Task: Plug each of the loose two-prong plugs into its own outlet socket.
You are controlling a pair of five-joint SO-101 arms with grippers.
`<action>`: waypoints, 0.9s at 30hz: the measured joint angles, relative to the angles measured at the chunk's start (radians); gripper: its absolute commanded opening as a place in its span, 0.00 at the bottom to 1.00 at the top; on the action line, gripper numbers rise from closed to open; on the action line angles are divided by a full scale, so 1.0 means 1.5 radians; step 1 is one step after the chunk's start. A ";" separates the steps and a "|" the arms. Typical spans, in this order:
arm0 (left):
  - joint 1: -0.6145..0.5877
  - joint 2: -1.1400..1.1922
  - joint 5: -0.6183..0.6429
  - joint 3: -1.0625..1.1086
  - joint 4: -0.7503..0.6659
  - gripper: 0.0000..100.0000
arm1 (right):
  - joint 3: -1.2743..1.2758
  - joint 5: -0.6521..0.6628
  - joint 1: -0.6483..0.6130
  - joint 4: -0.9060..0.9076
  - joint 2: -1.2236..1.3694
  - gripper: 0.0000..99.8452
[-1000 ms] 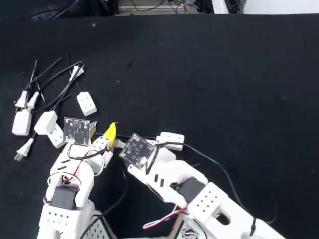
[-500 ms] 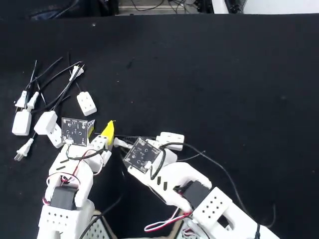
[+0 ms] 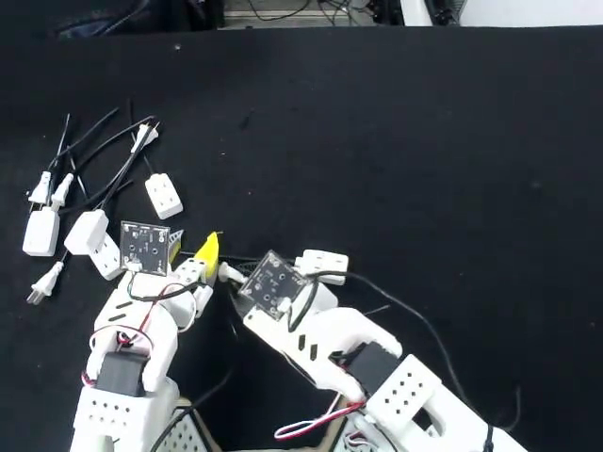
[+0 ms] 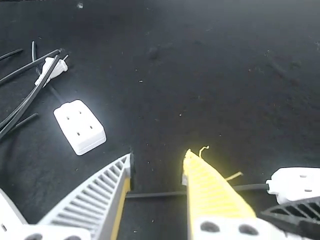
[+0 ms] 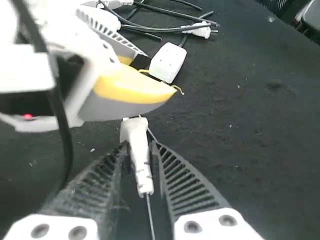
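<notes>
My right gripper (image 5: 138, 146) is shut on a white two-prong plug (image 5: 137, 155), held low over the black table just beside my left gripper's yellow finger (image 5: 131, 90). In the high view the held plug (image 3: 229, 273) sits between the two arms. My left gripper (image 4: 157, 156) stands open, and a thin black cable (image 4: 155, 194) runs across between its white and yellow fingers. A white outlet socket (image 4: 80, 126) lies ahead of it. More sockets (image 3: 40, 231) (image 3: 87, 231) (image 3: 323, 264) and loose plugs (image 3: 42, 282) (image 3: 143, 137) lie around.
Several black cables (image 3: 104, 160) tangle among the plugs and sockets at the table's left. The black table (image 3: 424, 141) stretches bare to the right and back. A long cable (image 3: 415, 315) trails past the right arm.
The right arm has shifted slightly to the right, keeping the plug in its fingers. The left arm has hardly moved.
</notes>
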 measured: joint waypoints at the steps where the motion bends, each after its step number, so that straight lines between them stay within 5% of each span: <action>1: 0.000 0.000 0.000 0.000 0.000 0.17 | 0.000 -0.009 0.000 0.000 0.000 0.01; 23: 0.000 0.000 -0.002 0.000 0.000 0.17 | 0.000 -0.024 0.000 0.000 0.000 0.01; 27: -0.010 0.001 -0.006 0.000 -0.001 0.17 | -0.001 -0.024 0.053 0.013 0.000 0.01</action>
